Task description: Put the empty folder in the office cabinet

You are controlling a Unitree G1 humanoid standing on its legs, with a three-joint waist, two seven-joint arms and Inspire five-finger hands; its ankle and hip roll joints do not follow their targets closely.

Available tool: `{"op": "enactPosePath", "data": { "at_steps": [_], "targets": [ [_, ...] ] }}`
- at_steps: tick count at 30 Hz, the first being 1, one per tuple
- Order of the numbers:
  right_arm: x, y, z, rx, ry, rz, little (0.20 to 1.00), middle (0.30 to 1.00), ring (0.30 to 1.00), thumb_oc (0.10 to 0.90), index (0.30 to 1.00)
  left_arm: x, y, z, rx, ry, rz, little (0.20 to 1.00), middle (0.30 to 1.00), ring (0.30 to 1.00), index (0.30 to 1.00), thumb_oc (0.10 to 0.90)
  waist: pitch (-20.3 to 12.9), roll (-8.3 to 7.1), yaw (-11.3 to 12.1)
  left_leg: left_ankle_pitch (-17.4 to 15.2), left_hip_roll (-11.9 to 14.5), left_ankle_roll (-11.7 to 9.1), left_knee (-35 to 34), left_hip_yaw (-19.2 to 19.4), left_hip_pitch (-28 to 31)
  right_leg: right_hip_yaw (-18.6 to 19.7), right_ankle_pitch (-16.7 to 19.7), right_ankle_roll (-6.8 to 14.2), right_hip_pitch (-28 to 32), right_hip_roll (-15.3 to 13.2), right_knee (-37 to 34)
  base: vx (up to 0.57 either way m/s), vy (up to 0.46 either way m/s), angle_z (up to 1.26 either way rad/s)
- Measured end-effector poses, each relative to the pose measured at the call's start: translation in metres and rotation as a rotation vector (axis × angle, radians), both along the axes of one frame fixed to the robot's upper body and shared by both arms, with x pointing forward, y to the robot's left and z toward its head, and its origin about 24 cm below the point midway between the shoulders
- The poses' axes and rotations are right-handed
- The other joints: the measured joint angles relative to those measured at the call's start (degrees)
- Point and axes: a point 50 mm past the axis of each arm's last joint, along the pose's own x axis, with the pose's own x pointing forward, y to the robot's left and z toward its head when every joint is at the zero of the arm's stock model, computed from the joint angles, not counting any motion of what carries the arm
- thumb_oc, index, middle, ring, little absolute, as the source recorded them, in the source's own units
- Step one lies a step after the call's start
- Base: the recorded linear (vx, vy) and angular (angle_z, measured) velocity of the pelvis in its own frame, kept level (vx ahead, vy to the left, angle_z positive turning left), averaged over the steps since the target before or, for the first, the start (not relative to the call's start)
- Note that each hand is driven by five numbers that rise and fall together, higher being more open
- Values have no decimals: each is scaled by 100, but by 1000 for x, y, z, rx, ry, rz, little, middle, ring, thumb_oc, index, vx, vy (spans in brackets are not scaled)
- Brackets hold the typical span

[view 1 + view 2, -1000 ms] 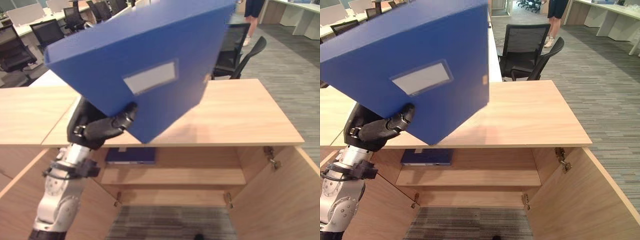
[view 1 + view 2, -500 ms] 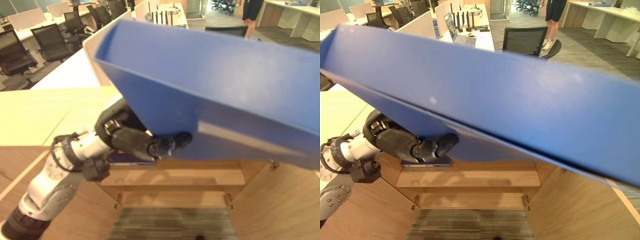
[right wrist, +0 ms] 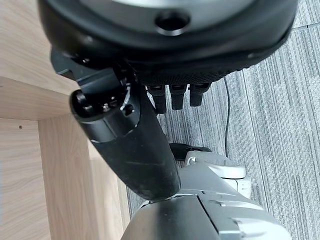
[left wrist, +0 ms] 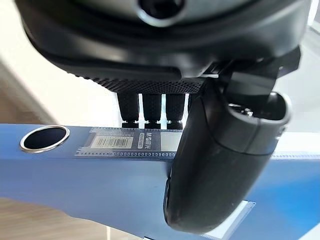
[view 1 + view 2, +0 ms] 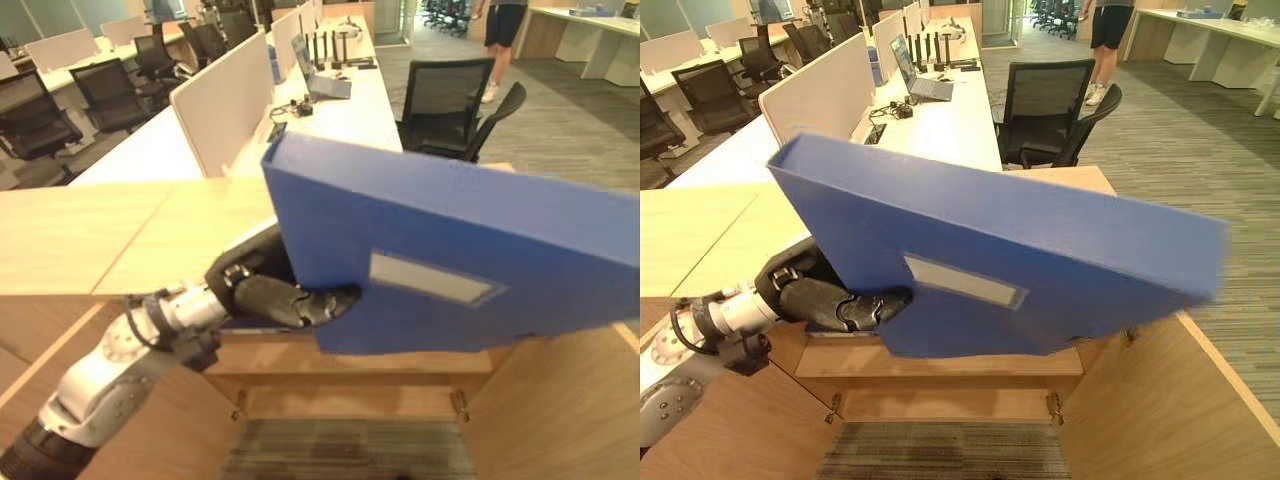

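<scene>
A big blue folder (image 5: 470, 250) with a pale label pocket on its front cover hangs tilted in front of the cabinet's opening, its far end pointing right. My left hand (image 5: 275, 298) is shut on its lower left corner, with the thumb (image 4: 220, 160) on the front cover and the fingers behind it. The wooden office cabinet (image 5: 100, 230) stands before me with both doors swung open and a shelf (image 5: 940, 360) inside. My right hand (image 3: 135, 140) hangs low beside a wooden panel above the carpet, its fingers relaxed and holding nothing.
The open right door (image 5: 1140, 400) and left door (image 5: 60, 350) flank the opening. Behind the cabinet stand a black office chair (image 5: 450, 100) and desks with partitions (image 5: 230, 100). A person (image 5: 500, 30) stands at the far back right.
The folder has swung down from close before my eyes. It now hangs lower with its labelled front cover facing me, in front of the cabinet opening. The left hand still grips it.
</scene>
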Motion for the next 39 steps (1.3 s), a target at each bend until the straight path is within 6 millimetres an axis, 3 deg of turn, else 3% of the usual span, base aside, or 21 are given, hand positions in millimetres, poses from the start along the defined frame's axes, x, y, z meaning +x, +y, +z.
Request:
{"op": "enactPosePath", "data": {
  "at_steps": [2, 6, 8, 14, 16, 22, 26, 33, 39],
  "targets": [
    [1, 0, 0, 2, -6, -5, 900, 900, 900, 800, 900, -2, 11, -32, -40, 139, 101, 300, 300, 300, 300, 400, -1, -19, 18, 1, -1, 3, 1, 1, -8, 2, 0, -1, -7, 1, 1, 0, 0, 0],
    [13, 5, 2, 40, -85, -90, 900, 900, 900, 800, 900, -11, 21, -68, -106, 288, 235, 300, 300, 300, 300, 400, -3, -55, 27, -5, -1, 0, 0, 3, -30, 7, -1, 0, -31, 0, 0, 0, 0, 0],
    [22, 10, 3, 69, -145, -134, 900, 900, 900, 800, 900, -15, 24, -74, -92, 316, 253, 300, 300, 300, 300, 400, -10, -76, 23, -2, 1, -2, 0, 3, -57, 7, 0, 0, -58, 3, 0, 0, 0, 0],
    [83, 23, 35, 180, -486, -164, 900, 900, 900, 800, 900, -27, 33, -90, -82, 399, 302, 300, 300, 300, 300, 400, -7, -71, 26, 1, -2, 9, 0, 18, -88, 19, 3, 0, -94, 2, 1, 0, 0, 0],
    [119, 18, 64, 198, -687, -139, 900, 900, 900, 800, 900, -33, 36, -96, -72, 428, 303, 300, 300, 300, 300, 400, -5, -87, 28, 11, -5, 31, 1, 21, -82, 19, -1, 2, -96, 0, 1, 0, 0, 0],
    [141, -2, 97, 177, -838, -124, 900, 900, 900, 800, 900, -32, 49, -96, -23, 400, 323, 300, 300, 300, 300, 400, -2, -86, 21, 22, -5, 49, 1, 20, -87, 21, -9, 9, -94, -1, 1, 0, 0, 0],
    [147, -8, 116, 184, -905, -40, 900, 900, 900, 800, 900, -29, 62, -84, 10, 335, 359, 300, 300, 300, 300, 400, 7, -82, 4, 20, -3, 48, 0, 19, -95, 21, -22, 22, -102, 0, 1, 0, 0, 0],
    [160, 4, 143, 320, -990, 118, 900, 900, 900, 800, 900, -28, 64, -80, 61, 299, 326, 300, 300, 300, 300, 400, 41, -94, 3, 20, 1, 47, 2, 16, -163, 17, -23, 20, -168, 2, 1, 0, 0, 0],
    [160, 0, 161, 415, -914, 361, 900, 900, 900, 800, 900, -26, 68, -72, 142, 267, 279, 300, 300, 300, 300, 400, 71, -126, 33, 29, 2, 53, 23, 13, -170, 7, -5, -3, -192, 4, 1, 0, 0, 0]
  ]
}}
